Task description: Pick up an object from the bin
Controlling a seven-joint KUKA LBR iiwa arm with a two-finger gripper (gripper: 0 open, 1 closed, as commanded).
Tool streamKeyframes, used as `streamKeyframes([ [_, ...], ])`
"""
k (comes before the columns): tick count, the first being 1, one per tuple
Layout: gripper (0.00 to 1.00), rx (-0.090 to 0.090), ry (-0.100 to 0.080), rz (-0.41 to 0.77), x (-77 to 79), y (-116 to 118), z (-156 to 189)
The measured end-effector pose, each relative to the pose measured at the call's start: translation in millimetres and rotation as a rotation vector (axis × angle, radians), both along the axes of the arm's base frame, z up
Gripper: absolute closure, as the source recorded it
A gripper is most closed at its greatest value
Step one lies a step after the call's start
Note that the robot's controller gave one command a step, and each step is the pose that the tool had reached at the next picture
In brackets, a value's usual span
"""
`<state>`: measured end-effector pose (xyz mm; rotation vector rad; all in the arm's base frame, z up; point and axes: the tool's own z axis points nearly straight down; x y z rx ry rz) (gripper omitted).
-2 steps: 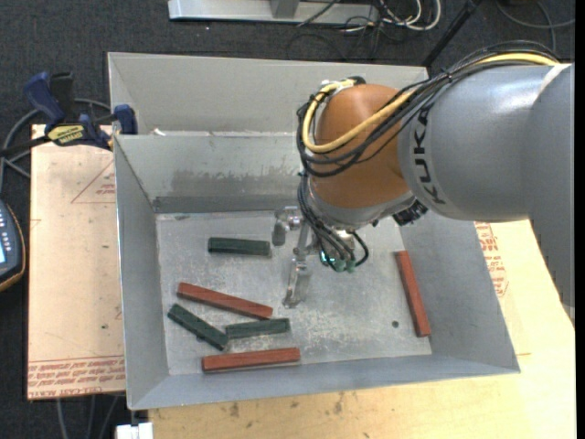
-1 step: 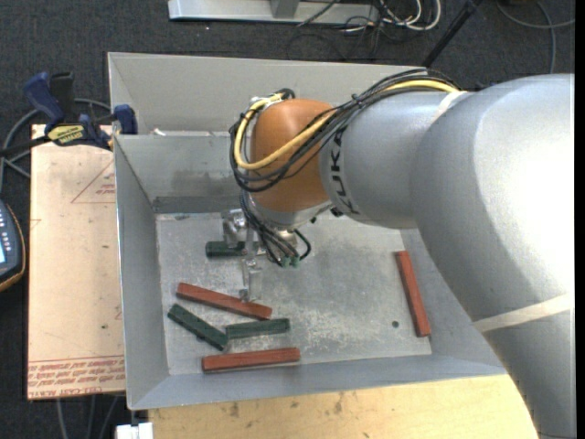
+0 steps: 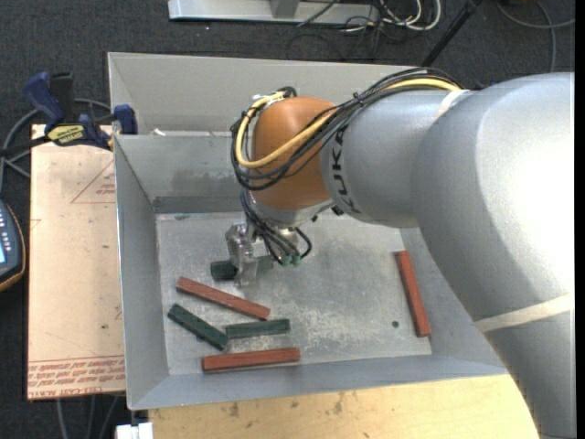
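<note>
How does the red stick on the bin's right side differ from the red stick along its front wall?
The right red stick runs front to back and lies alone; the front red stick runs side to side, close beside a green stick. Both are slim, reddish-brown and lie flat.

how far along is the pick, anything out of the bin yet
Early stage. Done: the gripper is low in the grey metal bin, right beside a small dark block left of centre. In hand: nothing looks lifted; the reddish-brown flat bars and dark green bars all lie flat on the floor. Left: gripping one thing and raising it out.
</note>
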<state>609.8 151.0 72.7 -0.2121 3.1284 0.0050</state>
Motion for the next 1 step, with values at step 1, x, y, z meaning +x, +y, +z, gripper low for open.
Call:
streamKeyframes([
  [1, 1.0, 0.001, -0.007, -0.074, 24.8, -5.1, 140.2],
])
